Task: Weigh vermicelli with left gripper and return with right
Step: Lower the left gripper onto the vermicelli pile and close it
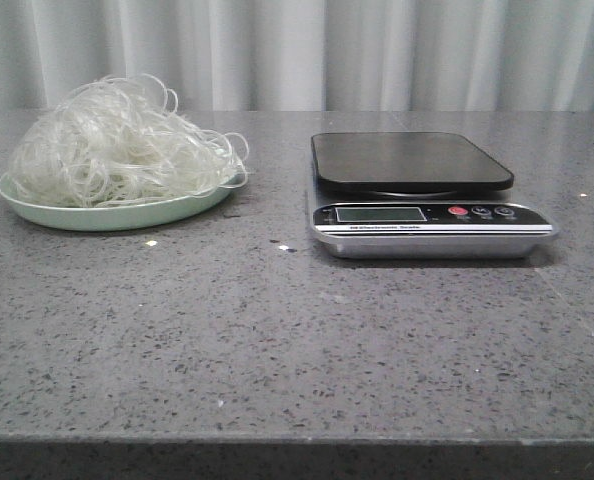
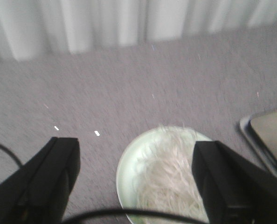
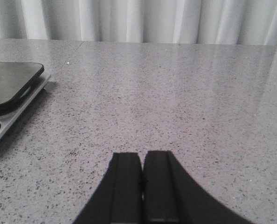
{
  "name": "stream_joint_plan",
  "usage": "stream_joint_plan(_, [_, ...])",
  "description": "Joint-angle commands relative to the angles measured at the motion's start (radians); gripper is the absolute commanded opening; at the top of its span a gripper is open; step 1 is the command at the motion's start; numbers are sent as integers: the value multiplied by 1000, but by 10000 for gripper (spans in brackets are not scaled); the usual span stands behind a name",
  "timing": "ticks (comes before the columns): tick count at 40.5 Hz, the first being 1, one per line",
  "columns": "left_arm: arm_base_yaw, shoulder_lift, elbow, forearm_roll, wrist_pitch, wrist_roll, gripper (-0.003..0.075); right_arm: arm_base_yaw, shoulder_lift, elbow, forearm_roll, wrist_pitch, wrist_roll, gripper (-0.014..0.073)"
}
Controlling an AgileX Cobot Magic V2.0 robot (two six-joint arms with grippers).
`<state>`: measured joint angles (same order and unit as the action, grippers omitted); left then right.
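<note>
Vermicelli [image 1: 122, 140] heaped on plate [image 1: 107, 215], long axis left-right

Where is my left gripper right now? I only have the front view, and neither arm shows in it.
Observer: The left gripper is open, hanging above the pale green plate with the vermicelli between its fingers in the left wrist view.
Operator: Is it touching the noodles?
Observer: Cannot tell; that view is blurred.
Operator: And the right gripper?
Observer: The right gripper is shut and holds nothing, over bare table, with the scale off to one side.
Operator: Anything on the scale?
Observer: No. Its black platform is bare in the front view too.
</note>
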<state>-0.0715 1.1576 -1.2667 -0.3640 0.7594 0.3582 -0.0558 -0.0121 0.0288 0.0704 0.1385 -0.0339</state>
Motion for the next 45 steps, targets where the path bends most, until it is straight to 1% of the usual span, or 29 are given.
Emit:
stream_joint_plan(1, [-37,52,-46,-56,-9,20,580,-7,-14,-9,5,-90,-4,152])
stream_joint_plan(6, [-114,146,-58,-61,19,69,580,-7,-14,-9,5,-90,-4,152])
stream_joint_plan(13, [-193,250,-61,-45,9,114,589,-7,-14,-9,5,-90,-4,152])
stream_joint_plan(19, [-208,321,-61,40,5,114,589,-7,-14,-9,5,-90,-4,152])
stream_joint_plan(32, [-208,410,-61,100,-19,114,589,-7,-14,-9,5,-92,-4,152])
stream_joint_plan(38, [-208,447,-61,94,19,114,583,-7,-14,-9,5,-94,-4,152])
stream_joint_plan(42, [-208,468,-61,94,64,114,549,-7,-14,-9,5,-95,-4,152])
stream_joint_plan(45, [-208,478,-61,94,84,114,485,-7,-14,-9,5,-95,-4,152])
